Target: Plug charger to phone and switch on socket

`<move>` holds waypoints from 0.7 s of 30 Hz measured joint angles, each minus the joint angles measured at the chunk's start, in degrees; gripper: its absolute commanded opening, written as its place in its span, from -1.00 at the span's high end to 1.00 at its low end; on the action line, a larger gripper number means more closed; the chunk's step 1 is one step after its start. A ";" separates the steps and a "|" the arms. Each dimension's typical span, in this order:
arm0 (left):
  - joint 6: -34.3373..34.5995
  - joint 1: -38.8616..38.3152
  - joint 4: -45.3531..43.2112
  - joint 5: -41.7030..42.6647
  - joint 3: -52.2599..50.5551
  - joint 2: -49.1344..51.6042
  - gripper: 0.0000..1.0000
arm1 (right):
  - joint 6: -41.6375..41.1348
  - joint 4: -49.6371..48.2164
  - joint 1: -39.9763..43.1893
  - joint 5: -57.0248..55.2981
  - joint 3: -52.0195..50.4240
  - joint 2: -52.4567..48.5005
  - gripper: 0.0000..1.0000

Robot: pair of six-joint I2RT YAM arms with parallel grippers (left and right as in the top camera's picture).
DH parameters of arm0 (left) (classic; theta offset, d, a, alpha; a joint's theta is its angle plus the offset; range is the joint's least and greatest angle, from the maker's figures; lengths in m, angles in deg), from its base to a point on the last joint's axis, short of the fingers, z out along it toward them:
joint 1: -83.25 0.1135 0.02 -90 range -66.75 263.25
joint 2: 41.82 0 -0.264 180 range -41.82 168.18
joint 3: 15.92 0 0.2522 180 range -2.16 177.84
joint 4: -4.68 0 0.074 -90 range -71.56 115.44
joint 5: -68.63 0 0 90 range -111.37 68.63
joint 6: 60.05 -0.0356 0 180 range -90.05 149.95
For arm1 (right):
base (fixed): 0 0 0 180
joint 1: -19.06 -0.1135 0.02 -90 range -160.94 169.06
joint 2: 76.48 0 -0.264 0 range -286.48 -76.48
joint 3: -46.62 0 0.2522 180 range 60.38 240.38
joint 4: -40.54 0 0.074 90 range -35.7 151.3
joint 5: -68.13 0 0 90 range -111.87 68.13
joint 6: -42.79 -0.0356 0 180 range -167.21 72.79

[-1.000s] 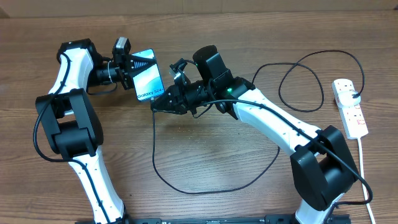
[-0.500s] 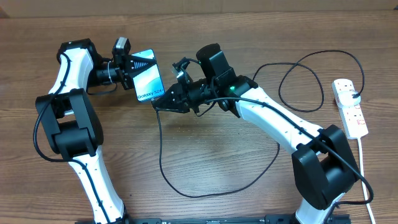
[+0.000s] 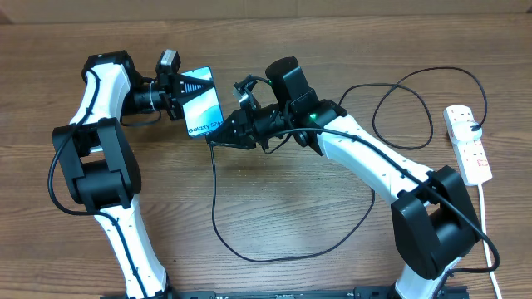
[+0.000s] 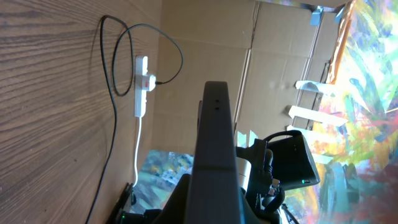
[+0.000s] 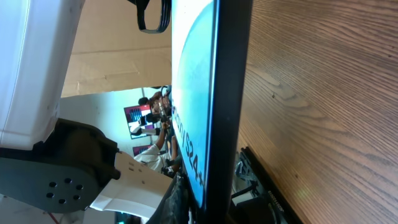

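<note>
We log the left gripper [image 3: 176, 85] clamped on the slim rectangular blue-teal-screened smartphone [image 3: 202, 101], held tilted above the wooden table [image 3: 291, 208]. The right gripper [image 3: 218, 141] is pinched shut on the plug end of the long thin black charger cable [image 3: 214, 191], at the phone's lettered end; seated or not, we cannot tell. The white elongated power strip with red switches [image 3: 467, 143] lies well apart, at the table's right edge.
</note>
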 measured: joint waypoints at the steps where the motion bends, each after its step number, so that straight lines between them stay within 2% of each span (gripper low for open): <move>1: 0.00 0.00 0.00 -0.02 0.00 0.00 0.92 | -0.02 -0.04 -0.02 -0.02 0.00 0.00 0.93; 3: 0.00 0.00 0.00 -0.07 0.00 0.00 0.92 | -0.02 -0.02 -0.02 -0.13 0.00 0.00 0.93; 4: 0.00 0.00 -0.02 -0.09 0.00 0.00 0.91 | -0.02 -0.02 -0.02 -0.17 -0.04 0.00 0.85; 6: -0.02 0.00 -0.02 -0.26 0.00 0.00 0.91 | 0.11 -0.02 0.00 -0.22 -0.04 0.00 -0.03; 7: -0.07 0.00 -0.15 -0.50 0.00 0.00 0.92 | 0.24 -0.02 0.02 -0.31 -0.09 0.00 -0.34; 8: -0.28 0.00 0.07 -1.42 0.00 0.00 0.91 | 0.52 -0.48 0.11 -1.51 -0.09 0.00 -0.58; 9: -0.48 -0.22 0.46 -2.45 -0.02 0.00 0.92 | 1.16 -1.18 0.50 -2.36 -0.09 0.00 -0.70; 13: -1.09 -1.46 0.26 -4.61 0.00 0.00 0.91 | 4.02 -0.87 3.52 -1.95 -0.09 0.00 -0.86; 21: -1.11 -1.99 -1.90 -5.25 0.00 0.00 0.91 | 10.91 8.61 3.89 4.07 -0.09 0.00 -0.82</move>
